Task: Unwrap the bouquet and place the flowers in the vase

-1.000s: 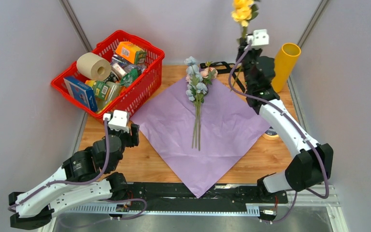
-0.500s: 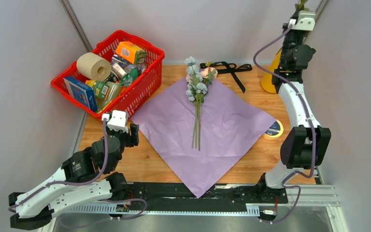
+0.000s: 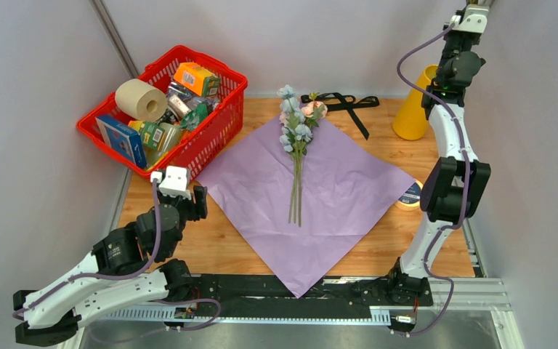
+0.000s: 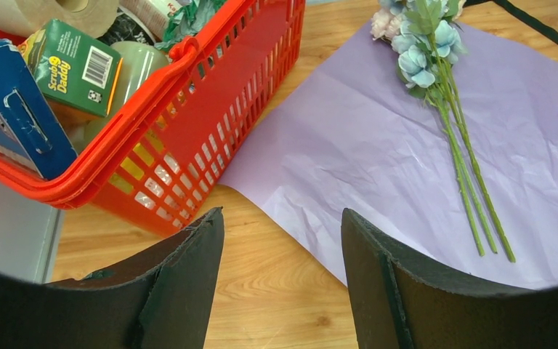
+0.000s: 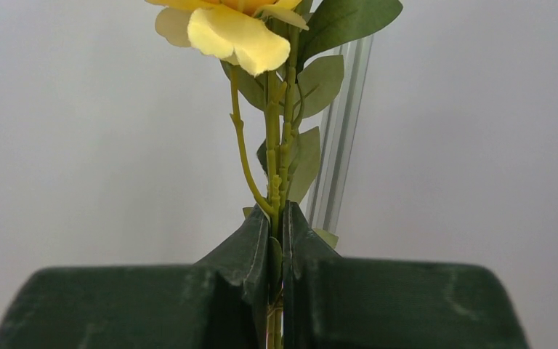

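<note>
Right arm is stretched way up along the right wall, and the right gripper is pinched tight on the green stem of a yellow flower, bloom pointing up. From above, that hand sits right at the top edge of the view, so I can't tell exactly how it lines up with the vase. The vase stands upright in the far right corner of the table, partly behind the arm.

The rest of the flowers lie in a loose bunch on the opened wrapping paper, heads toward the back wall. The paper is spread flat like a diamond. Its near corner pokes past the table's front edge, its left corner sits just beside the red basket, and its right corner is right by a tape ring. The black ribbon lies loose near the back edge.

The left gripper is held high near the basket's front corner with its jaws spread wide and nothing between them, bare wood under it.
</note>
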